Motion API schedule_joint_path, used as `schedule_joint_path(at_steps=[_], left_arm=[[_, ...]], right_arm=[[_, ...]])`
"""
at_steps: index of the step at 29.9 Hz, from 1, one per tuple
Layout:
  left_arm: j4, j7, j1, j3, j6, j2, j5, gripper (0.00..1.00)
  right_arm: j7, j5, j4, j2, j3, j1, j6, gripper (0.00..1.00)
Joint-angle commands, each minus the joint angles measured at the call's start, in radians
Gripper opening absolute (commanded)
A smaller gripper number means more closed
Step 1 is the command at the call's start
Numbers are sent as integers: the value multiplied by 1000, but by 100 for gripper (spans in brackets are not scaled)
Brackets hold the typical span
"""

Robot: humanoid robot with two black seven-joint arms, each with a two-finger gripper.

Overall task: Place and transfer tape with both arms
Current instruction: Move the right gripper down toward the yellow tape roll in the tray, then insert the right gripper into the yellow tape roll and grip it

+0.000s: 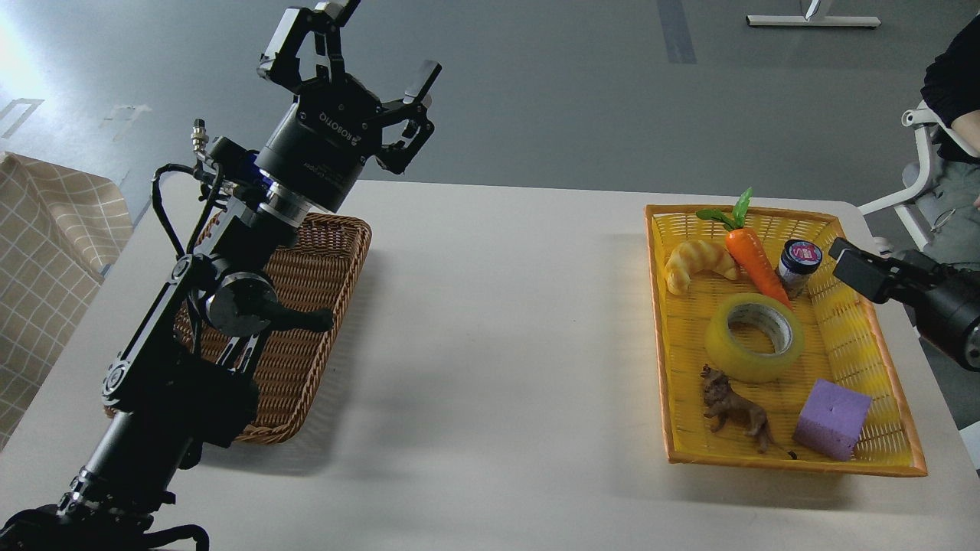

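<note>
The tape (754,327), a wide translucent yellow roll with a whitish core, lies flat in the middle of the yellow basket (880,360) at the right. My left gripper (380,44) is open and empty, raised high above the far end of the brown wicker basket (306,337), far from the tape. My right gripper (861,272) comes in from the right edge, over the yellow basket's right rim, to the right of and slightly beyond the tape. Only its dark tip shows, so its fingers cannot be told apart.
The yellow basket also holds a croissant toy (697,262), a carrot toy (754,256), a small jar (798,264), a brown animal figure (735,409) and a purple block (832,419). A seated person (953,153) is at the far right. A checked cloth (46,252) is at the left.
</note>
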Motion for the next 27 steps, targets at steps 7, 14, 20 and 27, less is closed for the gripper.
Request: schedule_joint_path(at_steps=[7, 14, 20, 27], left_arm=[[0, 0, 12, 0, 0, 1, 0, 98], [0, 0, 14, 0, -2, 3, 0, 98], [0, 0, 14, 0, -2, 1, 0, 98], [2, -2, 17, -1, -5, 5, -1, 98]], right_arm=[[12, -84, -125, 36, -92, 25, 0, 100], [52, -84, -224, 42, -92, 57, 0, 100], [52, -84, -224, 58, -96, 70, 0, 100], [52, -84, -230, 64, -137, 83, 0, 100]])
